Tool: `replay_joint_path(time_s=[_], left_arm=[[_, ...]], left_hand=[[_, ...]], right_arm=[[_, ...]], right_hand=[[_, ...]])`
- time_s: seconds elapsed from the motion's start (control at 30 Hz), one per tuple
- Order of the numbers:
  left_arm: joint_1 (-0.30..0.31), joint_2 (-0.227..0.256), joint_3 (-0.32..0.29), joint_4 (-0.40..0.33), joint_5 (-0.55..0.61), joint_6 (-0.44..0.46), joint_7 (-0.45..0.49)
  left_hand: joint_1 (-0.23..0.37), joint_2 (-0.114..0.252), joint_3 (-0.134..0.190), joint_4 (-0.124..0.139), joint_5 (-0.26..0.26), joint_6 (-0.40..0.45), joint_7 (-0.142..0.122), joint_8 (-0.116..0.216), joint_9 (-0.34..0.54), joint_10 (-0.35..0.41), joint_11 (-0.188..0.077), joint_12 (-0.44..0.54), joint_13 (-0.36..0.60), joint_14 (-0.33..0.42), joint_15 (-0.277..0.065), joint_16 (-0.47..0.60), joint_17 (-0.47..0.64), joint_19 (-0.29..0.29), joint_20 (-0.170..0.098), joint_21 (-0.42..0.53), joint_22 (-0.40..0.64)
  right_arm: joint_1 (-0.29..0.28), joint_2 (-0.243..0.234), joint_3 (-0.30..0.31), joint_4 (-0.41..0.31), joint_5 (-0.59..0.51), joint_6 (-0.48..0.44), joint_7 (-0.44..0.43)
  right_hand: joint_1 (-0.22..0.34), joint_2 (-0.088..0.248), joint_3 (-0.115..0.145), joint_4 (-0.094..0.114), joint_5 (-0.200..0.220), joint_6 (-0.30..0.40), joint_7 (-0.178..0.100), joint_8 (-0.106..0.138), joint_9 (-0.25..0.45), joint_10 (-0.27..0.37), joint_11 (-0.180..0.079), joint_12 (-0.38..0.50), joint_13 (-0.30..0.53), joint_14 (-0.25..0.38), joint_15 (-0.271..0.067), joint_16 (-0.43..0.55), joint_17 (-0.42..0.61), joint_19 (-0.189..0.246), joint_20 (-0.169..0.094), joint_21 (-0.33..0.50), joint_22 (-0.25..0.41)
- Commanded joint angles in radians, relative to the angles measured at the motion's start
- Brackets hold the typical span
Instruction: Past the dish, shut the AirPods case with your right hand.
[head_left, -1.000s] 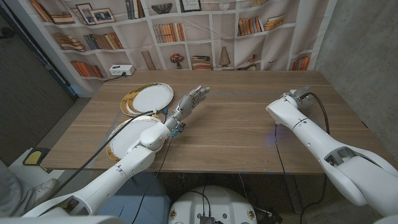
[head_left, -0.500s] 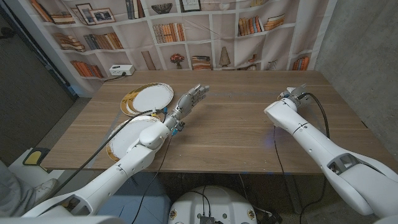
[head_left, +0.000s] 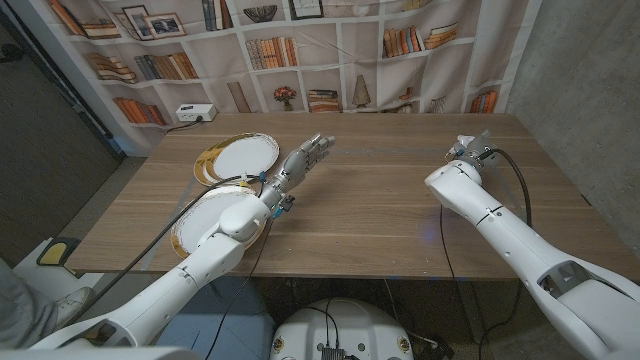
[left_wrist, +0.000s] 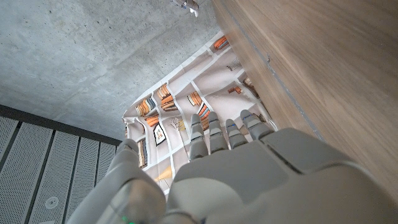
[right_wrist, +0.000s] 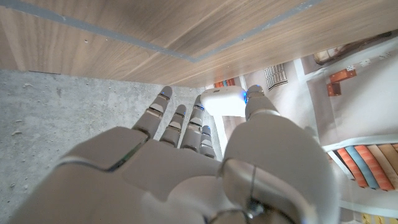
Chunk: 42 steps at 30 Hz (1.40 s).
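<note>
On the far right of the wooden table in the head view, the right hand holds the small white AirPods case, while the left hand, fingers extended side by side, lies near two gold-rimmed white plates. In the left wrist view, the left hand holds nothing, fingers straight and close together. In the right wrist view, the right hand touches the rounded white case with its thumb tip, fingers slightly spread.

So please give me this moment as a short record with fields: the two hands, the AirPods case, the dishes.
right hand: raised past the table's far right part, fingers apart, thumb tip beside the case
AirPods case: white, at the right hand's fingertips; open or closed cannot be told
left hand: fingers extended, holds nothing, beside the far plate
plates: far plate, near plate, both white with gold rims
</note>
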Motion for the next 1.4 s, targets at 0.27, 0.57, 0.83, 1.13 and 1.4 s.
replay_joint_path(time_s=[0.27,0.57,0.83,1.13,1.4], left_arm=[[0.074,0.053,-0.052,-0.067,0.003,-0.028,0.046],[0.069,0.038,-0.05,-0.035,-0.011,-0.044,0.033],[0.053,0.003,-0.042,0.029,-0.065,-0.072,-0.019],[0.044,0.006,-0.043,0.032,-0.058,-0.073,-0.025],[0.038,-0.022,-0.041,0.064,-0.067,-0.11,-0.033]], left_hand=[[-0.008,0.003,0.003,0.002,0.001,-0.001,0.009,0.002,0.004,0.003,0.003,0.003,0.006,-0.004,-0.003,-0.003,0.003,-0.002,-0.005,0.0,0.005],[-0.015,0.003,0.001,0.006,0.001,-0.009,0.014,-0.001,0.004,-0.004,0.006,-0.001,0.006,-0.008,0.001,-0.004,0.004,-0.006,-0.003,-0.001,0.005],[-0.019,0.003,-0.001,0.008,0.001,-0.007,0.014,0.0,0.004,-0.003,0.006,0.0,0.006,-0.01,0.001,-0.004,0.004,-0.007,-0.003,-0.001,0.005],[-0.023,0.003,-0.002,0.011,0.001,-0.008,0.014,0.0,0.004,-0.003,0.005,-0.001,0.006,-0.009,0.001,-0.003,0.004,-0.007,-0.004,-0.001,0.005],[-0.026,0.003,-0.002,0.012,0.002,-0.125,-0.009,-0.026,0.002,-0.001,0.004,-0.002,0.006,-0.008,0.002,-0.003,0.003,-0.007,-0.002,0.0,0.004]], right_arm=[[-0.105,-0.066,-0.019,-0.215,-0.065,0.043,0.023],[-0.127,-0.112,-0.059,-0.322,-0.115,0.043,0.047],[-0.153,-0.122,-0.069,-0.38,-0.138,0.073,0.073],[-0.209,-0.145,-0.063,-0.465,-0.147,0.16,0.11],[-0.252,-0.17,-0.062,-0.53,-0.162,0.203,0.142]], right_hand=[[-0.003,-0.003,-0.011,-0.001,0.002,0.018,-0.022,0.004,0.002,0.098,-0.086,0.007,0.006,0.01,-0.043,0.003,0.0,-0.005,-0.024,-0.001,0.001],[-0.005,-0.007,-0.016,-0.003,0.002,0.022,-0.019,0.001,0.001,0.109,-0.084,0.009,0.01,0.015,-0.046,0.003,-0.001,0.014,-0.049,0.005,0.001],[-0.008,-0.011,-0.022,-0.004,0.001,0.028,-0.006,0.0,0.001,0.114,-0.08,0.01,0.012,0.011,-0.043,0.001,-0.002,0.004,-0.041,0.001,0.001],[-0.014,-0.011,-0.027,-0.001,0.0,0.058,-0.026,0.007,0.001,0.117,-0.098,0.009,0.016,0.014,-0.046,0.0,-0.002,-0.008,-0.033,-0.003,0.001],[-0.018,-0.011,-0.031,-0.001,0.0,0.074,-0.021,0.01,0.001,0.13,-0.095,0.013,0.019,0.02,-0.047,0.002,-0.002,-0.009,-0.033,-0.002,0.001]])
